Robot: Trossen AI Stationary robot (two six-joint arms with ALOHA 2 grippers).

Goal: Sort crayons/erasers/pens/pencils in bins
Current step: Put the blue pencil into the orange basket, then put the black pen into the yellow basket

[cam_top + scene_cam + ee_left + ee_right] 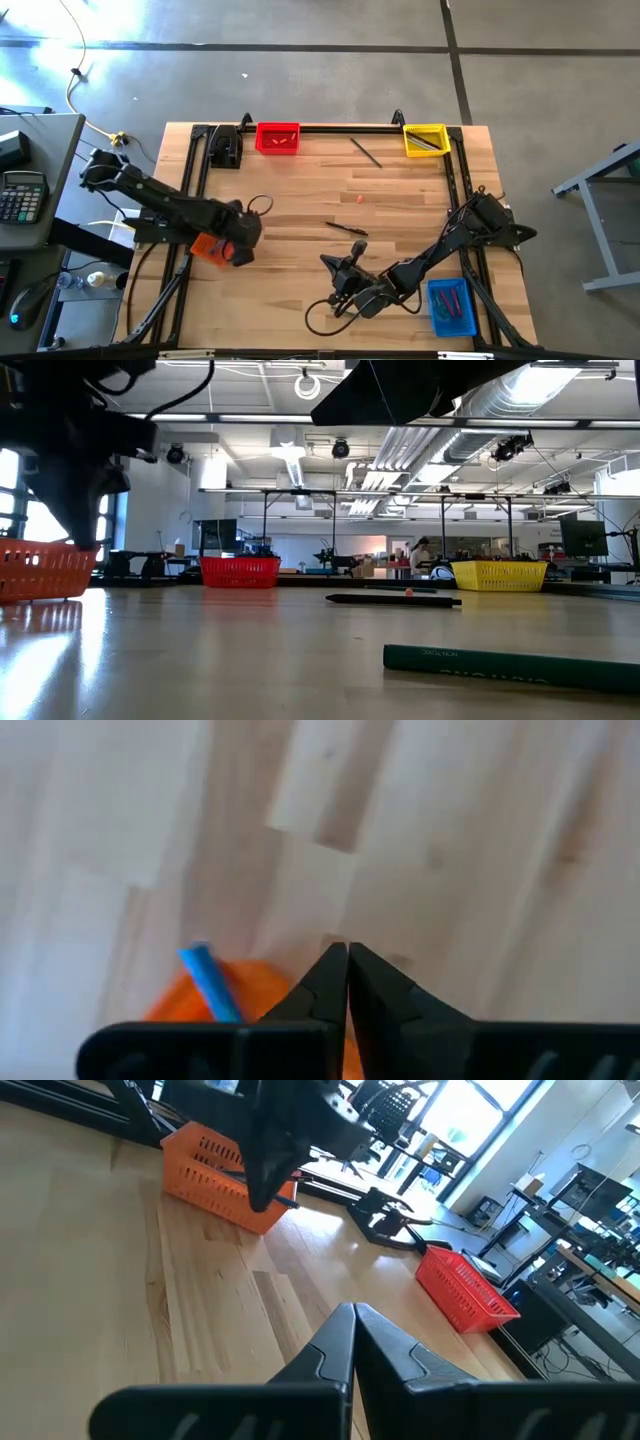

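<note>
My left gripper (241, 250) (347, 950) is shut and empty, pointing down over the right edge of the orange bin (207, 247) (200, 1010). A blue pen (210, 982) lies in that bin. My right gripper (328, 262) (354, 1310) is shut and empty, well above the table near the front middle. A black pen (346, 228) (393, 599) lies flat on the table just beyond it. A pink-orange eraser (359, 198) and a dark pencil (365, 152) lie farther back. A green pencil (510, 665) lies close to the low camera.
The red bin (277, 138) and the yellow bin (425, 140) stand at the far edge, the yellow one with a thin stick in it. The blue bin (452, 307) stands at the near right with pink sticks inside. A black frame (330, 128) runs along the table's far edge.
</note>
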